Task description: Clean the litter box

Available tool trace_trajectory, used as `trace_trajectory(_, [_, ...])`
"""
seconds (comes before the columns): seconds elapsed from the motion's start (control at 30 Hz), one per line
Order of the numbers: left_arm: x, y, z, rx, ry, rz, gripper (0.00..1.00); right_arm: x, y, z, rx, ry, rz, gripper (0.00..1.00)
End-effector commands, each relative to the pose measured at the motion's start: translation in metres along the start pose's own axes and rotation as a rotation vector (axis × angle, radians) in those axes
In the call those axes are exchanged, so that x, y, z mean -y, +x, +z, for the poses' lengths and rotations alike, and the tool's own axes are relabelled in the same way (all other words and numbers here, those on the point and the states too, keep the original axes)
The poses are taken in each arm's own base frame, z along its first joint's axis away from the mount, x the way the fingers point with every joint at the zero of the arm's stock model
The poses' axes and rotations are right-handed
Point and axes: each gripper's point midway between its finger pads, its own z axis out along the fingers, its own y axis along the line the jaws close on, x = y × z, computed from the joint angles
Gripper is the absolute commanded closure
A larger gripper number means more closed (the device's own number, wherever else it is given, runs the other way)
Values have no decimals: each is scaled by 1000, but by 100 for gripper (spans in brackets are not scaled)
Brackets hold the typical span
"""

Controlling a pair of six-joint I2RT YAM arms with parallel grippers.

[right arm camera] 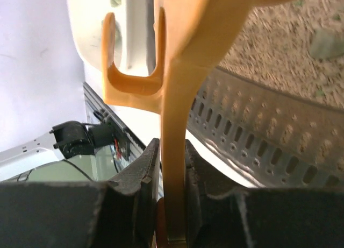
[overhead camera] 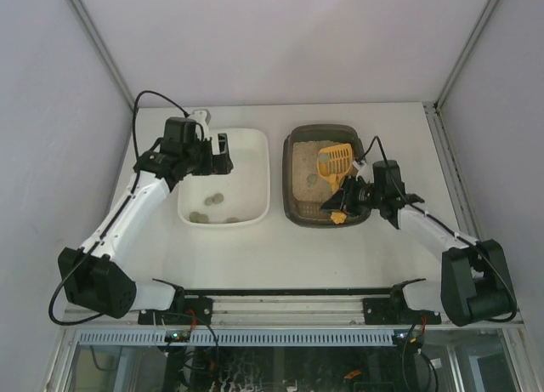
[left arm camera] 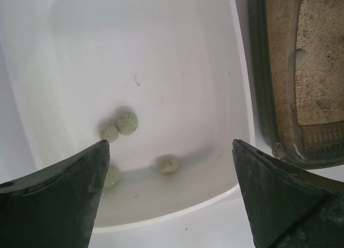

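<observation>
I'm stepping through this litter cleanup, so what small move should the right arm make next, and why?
Probably carry the clump on the yellow scoop to the white tub and tip it in. The right gripper is shut on its handle, the scoop's head sits over the litter box, and clumps already lie in the white tub.

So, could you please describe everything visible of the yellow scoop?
The scoop is yellow-orange plastic, with a slotted blade and a flat handle carrying a hook-shaped loop. Its blade lies over the beige litter at the far right of the litter box, handle running back toward the near rim. The right gripper is shut on the handle, which stands edge-on in its grip. Whether the blade touches the litter cannot be told.
</observation>
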Motion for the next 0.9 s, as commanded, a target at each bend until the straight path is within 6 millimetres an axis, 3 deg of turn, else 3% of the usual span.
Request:
trace_trajectory(0.0, [-18, -3, -24, 61, -54, 130, 0, -60, -37, -9, 277, -305, -201, 100])
trace_trajectory(0.2, [-40, 10, -34, 45, -110, 167, 0, -73, -30, -8, 330, -466, -189, 100])
trace_trajectory(0.3, [-49, 16, -38, 44, -129, 161, 0, -84, -10, 14, 206, -485, -185, 100])
trace_trajectory(0.37, [-55, 21, -40, 42, -143, 162, 0, -91, -8, 13, 204, -524, -184, 100])
trace_trajectory(0.47, [-60, 25, -43, 44, -155, 158, 0, -81, -29, -1, 309, -527, -98, 100])
trace_trajectory(0.53, [-62, 28, -45, 45, -158, 153, 0, -71, -28, 5, 303, -482, -68, 100])
trace_trajectory(0.63, [-63, 31, -47, 41, -157, 157, 0, -77, -13, 14, 190, -502, -44, 100])
trace_trajectory(0.73, [-63, 33, -48, 40, -153, 164, 0, -66, -28, 1, 255, -510, 48, 100])
trace_trajectory(0.87, [-63, 34, -47, 38, -147, 164, 0, -59, -4, 27, 120, -394, 29, 100])
